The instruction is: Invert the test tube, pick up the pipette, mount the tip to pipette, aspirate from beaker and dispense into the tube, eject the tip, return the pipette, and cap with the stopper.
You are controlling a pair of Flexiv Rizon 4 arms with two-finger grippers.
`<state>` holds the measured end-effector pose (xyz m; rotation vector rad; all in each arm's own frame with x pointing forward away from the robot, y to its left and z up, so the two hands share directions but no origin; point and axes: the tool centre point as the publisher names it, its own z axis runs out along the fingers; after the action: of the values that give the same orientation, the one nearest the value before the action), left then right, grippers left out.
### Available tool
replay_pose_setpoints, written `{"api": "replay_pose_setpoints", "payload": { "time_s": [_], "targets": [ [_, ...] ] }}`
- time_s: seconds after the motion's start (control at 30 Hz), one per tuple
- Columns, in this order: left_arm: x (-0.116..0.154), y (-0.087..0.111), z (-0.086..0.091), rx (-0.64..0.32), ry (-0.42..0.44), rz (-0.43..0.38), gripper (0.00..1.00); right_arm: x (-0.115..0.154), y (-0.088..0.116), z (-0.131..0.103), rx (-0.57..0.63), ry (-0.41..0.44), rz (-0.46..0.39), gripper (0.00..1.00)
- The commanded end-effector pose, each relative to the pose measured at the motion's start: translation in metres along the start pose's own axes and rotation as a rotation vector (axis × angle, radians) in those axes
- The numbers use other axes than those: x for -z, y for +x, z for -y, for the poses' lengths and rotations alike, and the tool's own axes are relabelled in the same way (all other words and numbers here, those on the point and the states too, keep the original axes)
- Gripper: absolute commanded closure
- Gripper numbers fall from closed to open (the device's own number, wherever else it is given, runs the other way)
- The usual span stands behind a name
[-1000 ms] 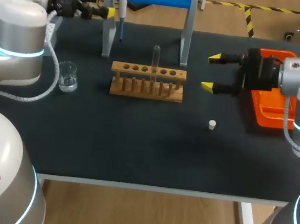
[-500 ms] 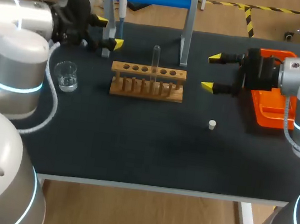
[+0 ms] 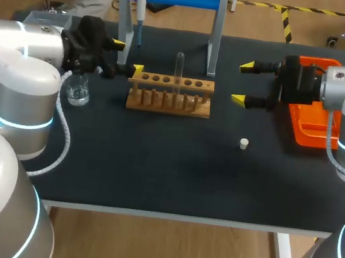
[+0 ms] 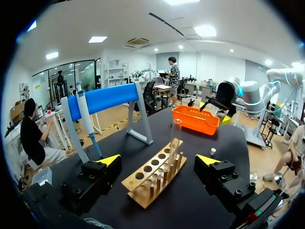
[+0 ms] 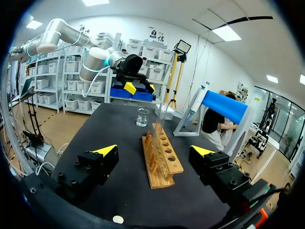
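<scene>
The test tube (image 3: pixel 178 72) is standing straight up in the wooden rack (image 3: pixel 194 108), in front of the left gripper (image 3: pixel 128 57).
The tube's long side is pointing up and down, and it is sitting in a hole near the middle of the rack. The left gripper is hanging at the rack's left end, fingers wide apart, holding nothing. In its wrist view the tube is showing ahead, between the two yellow tips. The right gripper (image 3: pixel 243 83) is gaping too, holding nothing, off the rack's right end. The left one is looking a little nearer, but the right one is probably the one to grab the tube.
</scene>
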<state>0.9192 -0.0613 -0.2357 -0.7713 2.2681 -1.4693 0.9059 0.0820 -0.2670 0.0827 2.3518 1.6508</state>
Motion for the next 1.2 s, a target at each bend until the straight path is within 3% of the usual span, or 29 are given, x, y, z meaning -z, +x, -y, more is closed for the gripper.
{"api": "replay_pose_setpoints", "payload": {
  "time_s": [0.03,0.7,0.8,0.93,1.2],
  "targets": [
    [0.0,0.0,0.0,0.001,0.001,0.002,0.0,0.0,0.0,0.0,0.001,0.0,0.0,0.0],
    [0.0,0.0,0.0,0.001,0.001,0.002,0.0,-0.003,-0.006,-0.001,0.004,-0.004,-0.005,0.0],
    [0.0,0.0,0.0,0.001,0.001,0.002,0.0,-0.015,-0.01,-0.006,0.012,-0.035,-0.039,0.0],
    [0.0,0.0,0.0,0.001,0.001,0.002,0.0,-0.036,-0.009,-0.021,0.019,-0.157,-0.137,0.0],
    [0.0,0.0,0.0,0.001,0.001,0.002,0.0,-0.073,-0.011,-0.033,-0.01,-0.22,-0.232,0.0]
  ]
}}
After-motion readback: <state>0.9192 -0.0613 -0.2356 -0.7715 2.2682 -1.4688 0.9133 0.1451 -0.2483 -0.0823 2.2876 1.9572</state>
